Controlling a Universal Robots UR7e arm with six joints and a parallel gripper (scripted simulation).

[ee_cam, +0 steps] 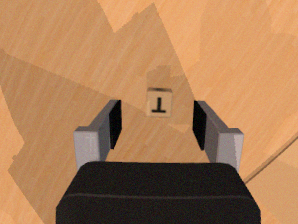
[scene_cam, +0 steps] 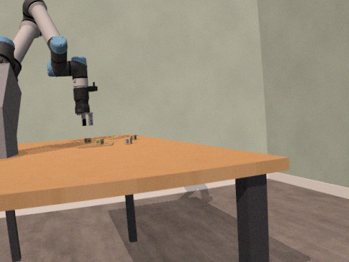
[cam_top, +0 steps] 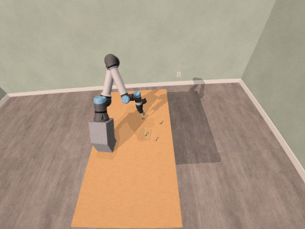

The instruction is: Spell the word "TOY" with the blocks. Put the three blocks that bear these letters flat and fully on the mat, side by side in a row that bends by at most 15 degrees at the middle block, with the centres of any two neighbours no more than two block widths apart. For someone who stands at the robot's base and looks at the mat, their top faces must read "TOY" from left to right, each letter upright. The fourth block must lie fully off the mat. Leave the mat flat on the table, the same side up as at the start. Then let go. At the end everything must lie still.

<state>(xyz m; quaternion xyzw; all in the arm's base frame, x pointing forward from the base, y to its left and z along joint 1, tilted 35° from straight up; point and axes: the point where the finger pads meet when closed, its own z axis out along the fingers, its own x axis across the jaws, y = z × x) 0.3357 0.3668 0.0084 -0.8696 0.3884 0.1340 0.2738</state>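
My gripper (ee_cam: 157,115) is open and empty. It hangs some way above a small tan block with a black letter T (ee_cam: 158,102), which lies flat on the table and reads upside down in the wrist view. From the side the gripper (scene_cam: 87,122) is well clear of that block (scene_cam: 87,140). In the overhead view the gripper (cam_top: 141,112) is over the T block (cam_top: 143,117), beyond the thin tan mat (cam_top: 143,136). One block (cam_top: 146,133) lies on the mat; its letter is too small to read. Two more blocks (cam_top: 161,122) (cam_top: 156,138) lie off the mat to the right.
The robot's grey pedestal (cam_top: 101,134) stands on the table's left side. The table's right edge (cam_top: 171,125) runs close to the outer blocks. A thin line in the wrist view's lower right (ee_cam: 273,161) looks like the mat's edge.
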